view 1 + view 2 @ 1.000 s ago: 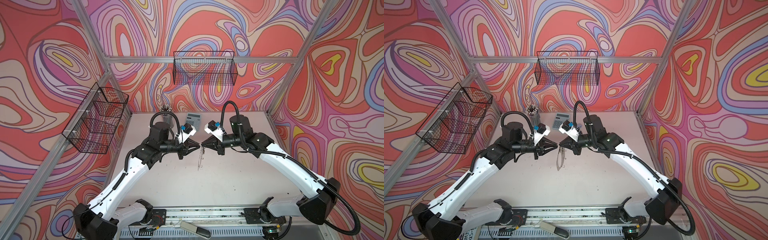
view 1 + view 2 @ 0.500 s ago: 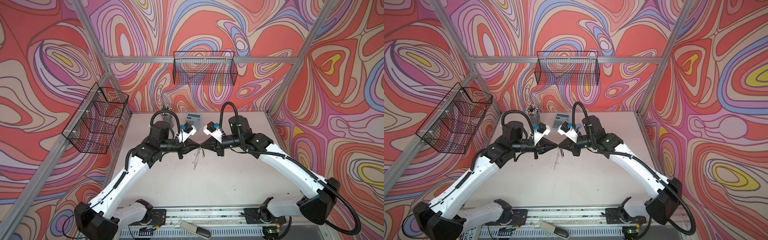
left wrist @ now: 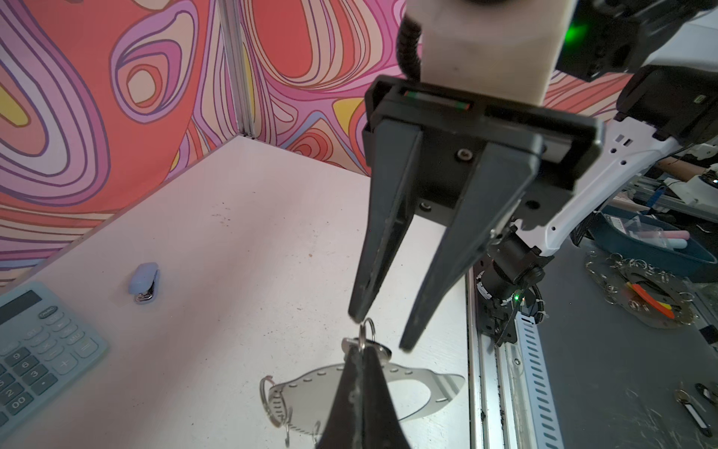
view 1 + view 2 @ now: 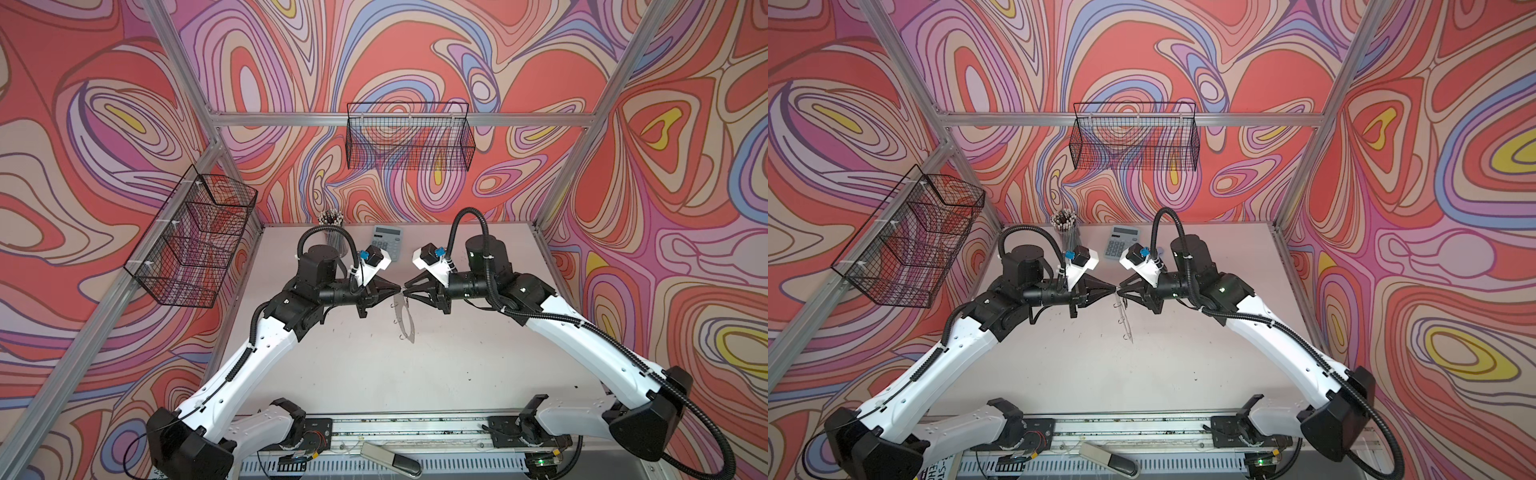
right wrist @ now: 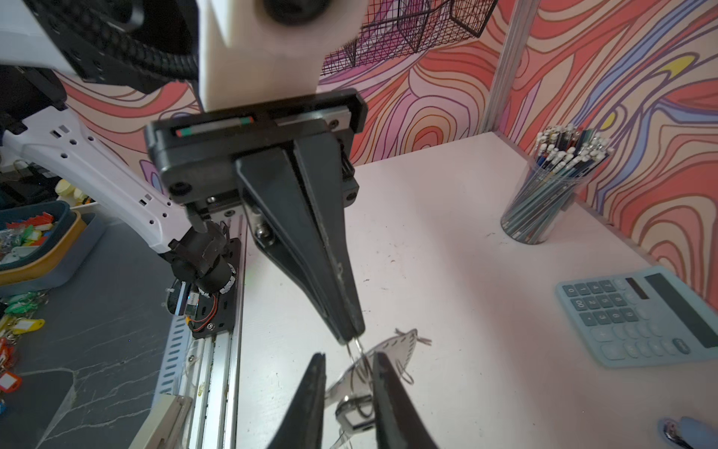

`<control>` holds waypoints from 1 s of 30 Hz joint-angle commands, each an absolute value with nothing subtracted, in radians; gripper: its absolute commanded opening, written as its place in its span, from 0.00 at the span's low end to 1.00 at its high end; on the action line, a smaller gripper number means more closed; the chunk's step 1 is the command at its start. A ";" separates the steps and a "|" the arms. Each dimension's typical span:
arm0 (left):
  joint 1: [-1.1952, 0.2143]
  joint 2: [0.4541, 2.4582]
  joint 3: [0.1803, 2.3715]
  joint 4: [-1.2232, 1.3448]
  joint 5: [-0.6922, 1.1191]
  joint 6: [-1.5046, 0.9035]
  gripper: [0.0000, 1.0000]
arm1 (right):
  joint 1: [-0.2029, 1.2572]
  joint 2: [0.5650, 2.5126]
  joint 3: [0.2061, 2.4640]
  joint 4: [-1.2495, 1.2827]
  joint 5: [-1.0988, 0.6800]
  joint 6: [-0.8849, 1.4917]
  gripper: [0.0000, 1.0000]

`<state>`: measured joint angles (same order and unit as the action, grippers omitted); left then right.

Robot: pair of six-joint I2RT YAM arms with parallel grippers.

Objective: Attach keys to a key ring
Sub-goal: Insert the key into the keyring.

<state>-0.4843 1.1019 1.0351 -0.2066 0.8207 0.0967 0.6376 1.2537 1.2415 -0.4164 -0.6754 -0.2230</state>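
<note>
The key ring (image 4: pixel 405 320) is a flat oval band with a dotted rim and small silver wire loops. It looks grey and glossy in the left wrist view (image 3: pixel 427 383) and hangs edge-on in the top right view, broad face showing in the top left view, mid-table, below the meeting gripper tips. The left gripper (image 4: pixel 395 288) has its fingers pressed together on one wire loop. The right gripper (image 4: pixel 406 291) faces it tip to tip, fingers apart, with that loop between them. A tag (image 5: pixel 354 418) with a pale window hangs by the band. Bare tabletop (image 4: pixel 374 374) stretches on the near side to the rail (image 4: pixel 415 426). The calculator (image 4: pixel 388 243) and pencil cup (image 4: pixel 331 220) stand at the far edge, with a blue stapler (image 3: pixel 144 280) right of them.
</note>
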 commanded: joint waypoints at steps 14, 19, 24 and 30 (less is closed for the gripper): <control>-0.485 1.019 0.924 0.184 0.801 -0.075 0.00 | 0.567 1.238 1.136 -0.150 -0.918 -0.038 0.28; -0.485 1.014 0.923 0.196 0.805 -0.087 0.00 | 0.565 1.262 1.152 -0.179 -0.915 -0.051 0.17; -0.486 1.011 0.916 0.222 0.811 -0.106 0.00 | 0.566 1.253 1.146 -0.170 -0.890 -0.050 0.18; -0.485 1.015 0.919 0.215 0.831 -0.108 0.00 | 0.563 1.192 1.100 -0.044 -0.808 -0.004 0.29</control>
<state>-0.4843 1.0325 0.9218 0.1692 0.8043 -0.0986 0.5678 1.2366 1.1198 -0.1318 -0.8433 -0.0204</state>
